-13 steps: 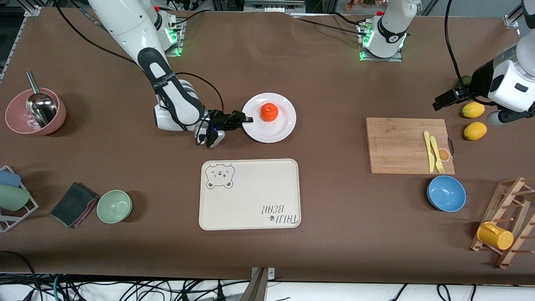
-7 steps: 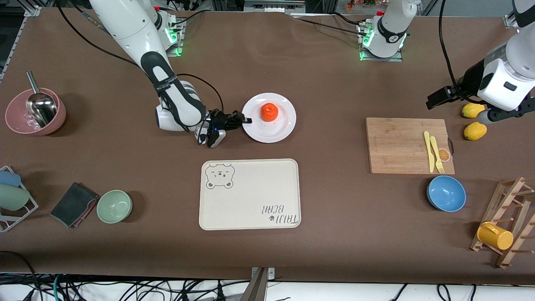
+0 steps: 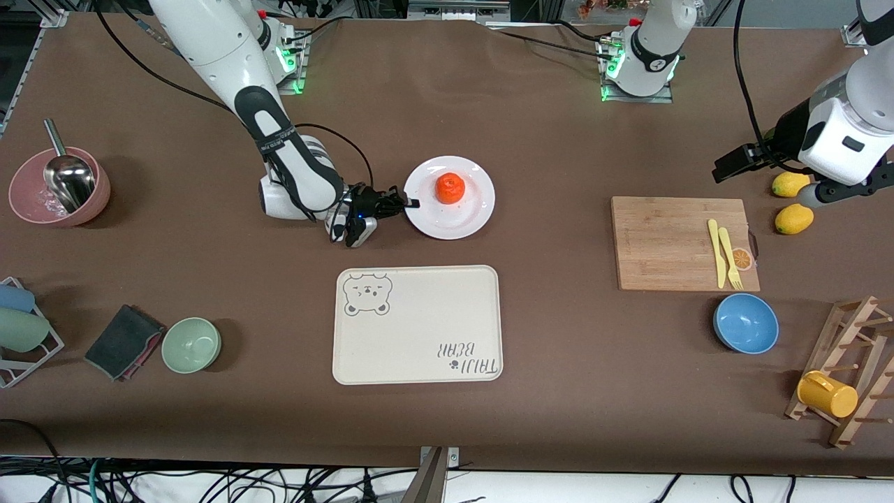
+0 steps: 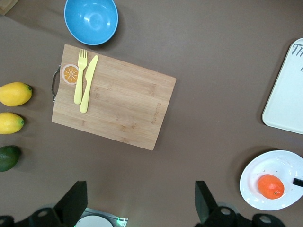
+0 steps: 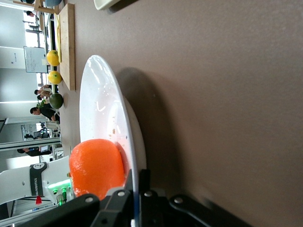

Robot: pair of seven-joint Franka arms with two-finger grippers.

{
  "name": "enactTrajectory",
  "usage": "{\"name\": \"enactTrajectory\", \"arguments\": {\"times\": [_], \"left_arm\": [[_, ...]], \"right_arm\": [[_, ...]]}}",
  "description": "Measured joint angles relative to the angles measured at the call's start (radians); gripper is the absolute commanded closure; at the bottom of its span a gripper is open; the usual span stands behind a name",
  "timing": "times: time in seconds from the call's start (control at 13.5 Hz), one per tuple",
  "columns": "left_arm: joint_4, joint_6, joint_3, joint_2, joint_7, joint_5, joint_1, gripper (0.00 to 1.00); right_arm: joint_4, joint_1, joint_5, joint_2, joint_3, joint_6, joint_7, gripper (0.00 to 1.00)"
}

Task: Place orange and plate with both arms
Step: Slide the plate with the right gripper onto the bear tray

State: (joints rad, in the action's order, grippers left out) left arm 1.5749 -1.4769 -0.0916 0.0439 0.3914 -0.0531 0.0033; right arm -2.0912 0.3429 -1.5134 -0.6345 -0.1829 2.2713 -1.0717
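Both end effectors differed: right end effector [image 3: 412,203] pinched plate [image 3: 466,213] rim, left end effector [image 4: 137,205] open over worktop; tilting could roll orange [image 3: 450,187] off.

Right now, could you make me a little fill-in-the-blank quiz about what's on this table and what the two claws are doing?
1. The orange sits on the white ____.
2. The right claw is shut on the plate's ____.
3. The left claw hangs open, high over the table near the two yellow ____.
4. The yellow fork and knife lie on the wooden cutting ____.

Missing words: plate; rim; lemons; board
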Motion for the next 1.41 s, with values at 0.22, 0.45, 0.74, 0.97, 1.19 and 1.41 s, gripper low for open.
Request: {"name": "enactTrajectory", "arguments": {"times": [0.22,0.45,0.74,0.97,1.19,1.41], "left_arm": [[0.0,0.005,0.002,-0.001,0.0,0.0,0.001,0.0],[0.0,0.006,0.002,-0.001,0.0,0.0,0.001,0.0],[0.0,0.008,0.002,-0.001,0.0,0.0,0.001,0.0],[0.0,0.017,0.002,-0.001,0.0,0.0,0.001,0.0],[0.0,0.027,0.002,-0.002,0.0,0.0,0.001,0.0],[0.0,0.03,0.002,-0.002,0.0,0.0,0.001,0.0]], "right_arm": [[0.018,-0.002,-0.001,0.005,0.006,0.0,0.003,1.0],[0.068,-0.004,0.002,0.023,0.031,-0.015,0.057,1.0],[0.212,-0.048,0.138,0.021,0.055,-0.045,0.248,1.0],[0.357,-0.094,0.247,-0.032,0.056,-0.05,0.397,1.0],[0.513,-0.104,0.253,-0.151,0.056,-0.052,0.464,1.0],[0.637,-0.102,0.253,-0.256,0.056,-0.051,0.498,1.0]]}}
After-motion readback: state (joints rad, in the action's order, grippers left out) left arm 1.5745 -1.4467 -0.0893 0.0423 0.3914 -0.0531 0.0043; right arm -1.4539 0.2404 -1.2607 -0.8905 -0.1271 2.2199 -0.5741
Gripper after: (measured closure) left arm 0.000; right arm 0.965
